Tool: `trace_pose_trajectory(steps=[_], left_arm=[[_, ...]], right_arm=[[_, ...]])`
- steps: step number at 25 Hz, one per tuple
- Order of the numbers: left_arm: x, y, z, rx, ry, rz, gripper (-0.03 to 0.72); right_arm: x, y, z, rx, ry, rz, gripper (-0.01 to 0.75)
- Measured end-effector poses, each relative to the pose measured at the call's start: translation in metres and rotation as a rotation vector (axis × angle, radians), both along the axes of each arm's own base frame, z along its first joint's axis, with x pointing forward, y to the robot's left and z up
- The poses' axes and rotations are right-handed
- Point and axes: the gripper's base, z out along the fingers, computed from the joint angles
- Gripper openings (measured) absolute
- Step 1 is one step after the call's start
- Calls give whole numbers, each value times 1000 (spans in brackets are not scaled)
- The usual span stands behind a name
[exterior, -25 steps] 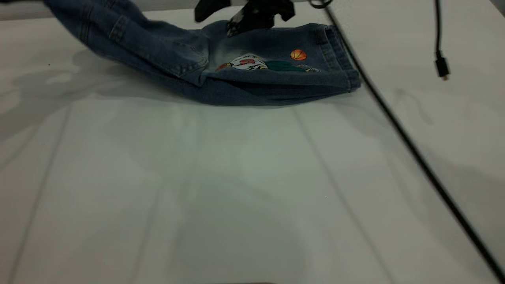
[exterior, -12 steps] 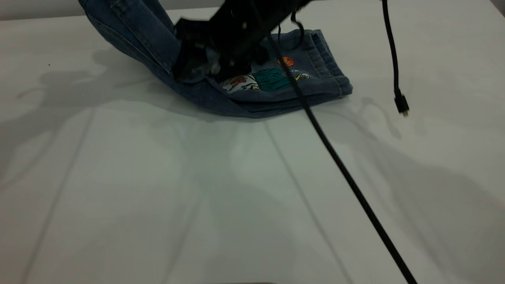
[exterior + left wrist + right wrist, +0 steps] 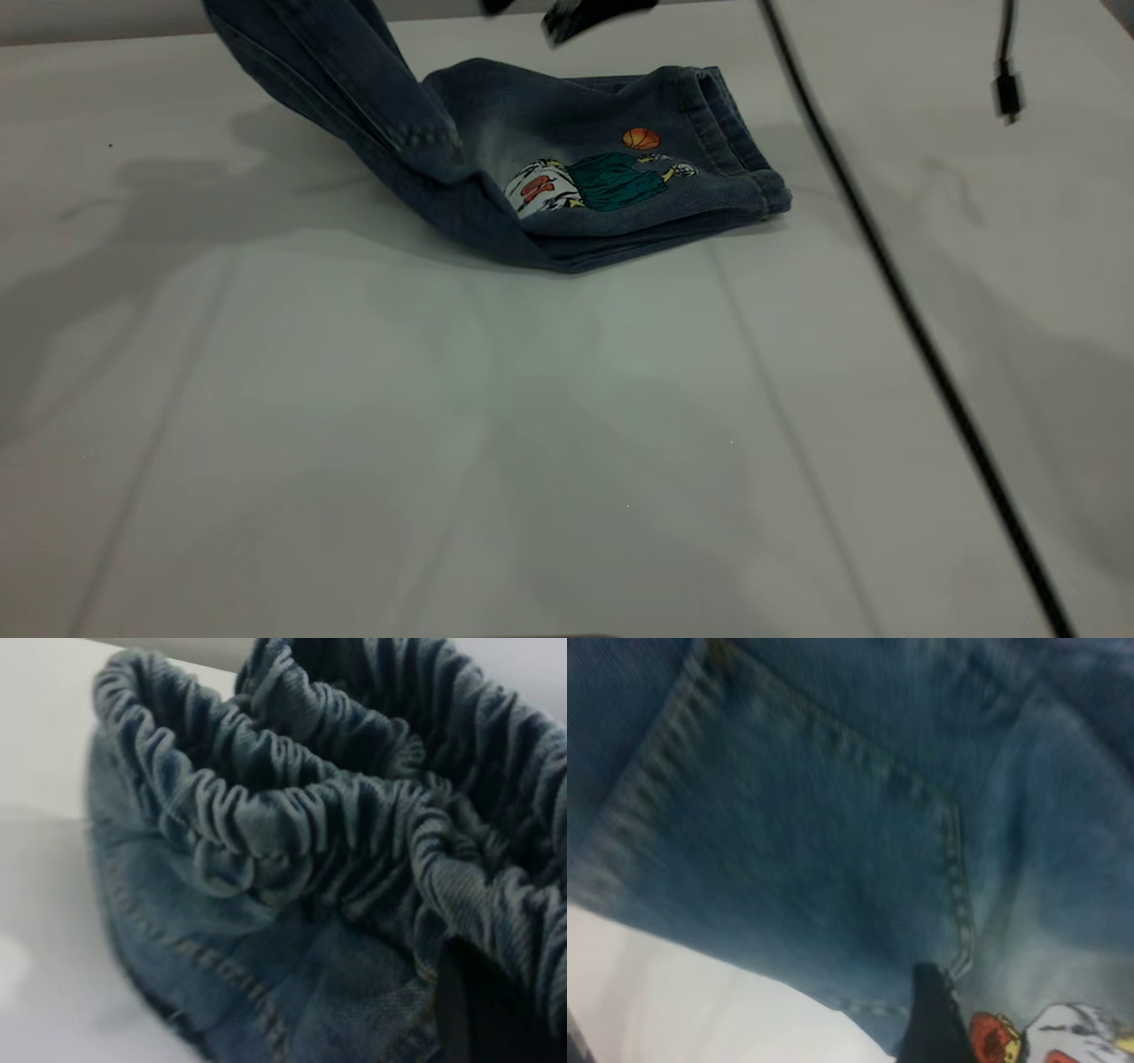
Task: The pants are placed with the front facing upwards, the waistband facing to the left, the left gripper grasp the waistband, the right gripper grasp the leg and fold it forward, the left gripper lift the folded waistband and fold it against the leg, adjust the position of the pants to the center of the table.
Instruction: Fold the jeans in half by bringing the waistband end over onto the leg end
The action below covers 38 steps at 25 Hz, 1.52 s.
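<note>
The blue denim pants (image 3: 567, 168) lie folded lengthwise at the back of the white table (image 3: 443, 443). The basketball cartoon (image 3: 585, 182) faces up and the leg hem (image 3: 726, 124) points right. Their left end rises steeply off the table and leaves the exterior view at the top. Up close in the left wrist view, the ruched waistband (image 3: 292, 815) hangs in the air, and my left gripper (image 3: 474, 1001) is shut on it at its edge. My right gripper (image 3: 589, 12) hovers above the folded leg, apart from it, and it shows black over the denim (image 3: 930, 1023) beside the print.
A thick black cable (image 3: 921, 337) runs diagonally over the table's right side, from the back to the front right. A thin lead with a small plug (image 3: 1007, 89) dangles at the back right. The wide front of the table carries only shadows.
The right gripper, down on the pants beside the print half a second ago, has risen to the top edge. The lifted waistband end has moved further right. The cables have swung.
</note>
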Motion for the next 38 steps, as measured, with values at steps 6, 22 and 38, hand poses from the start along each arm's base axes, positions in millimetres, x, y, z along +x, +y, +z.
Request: trace_pose_trajectory(steps=[6, 22, 38], left_arm=[[-4, -67, 1, 72, -62, -126, 73], [-16, -190, -72, 193, -23, -245, 73], [6, -234, -115, 266, -59, -394, 524]], right_arm=[[17, -41, 60, 45, -97, 2, 423], [17, -129, 180, 114, -380, -169, 423], [23, -140, 165, -42, -375, -208, 423]])
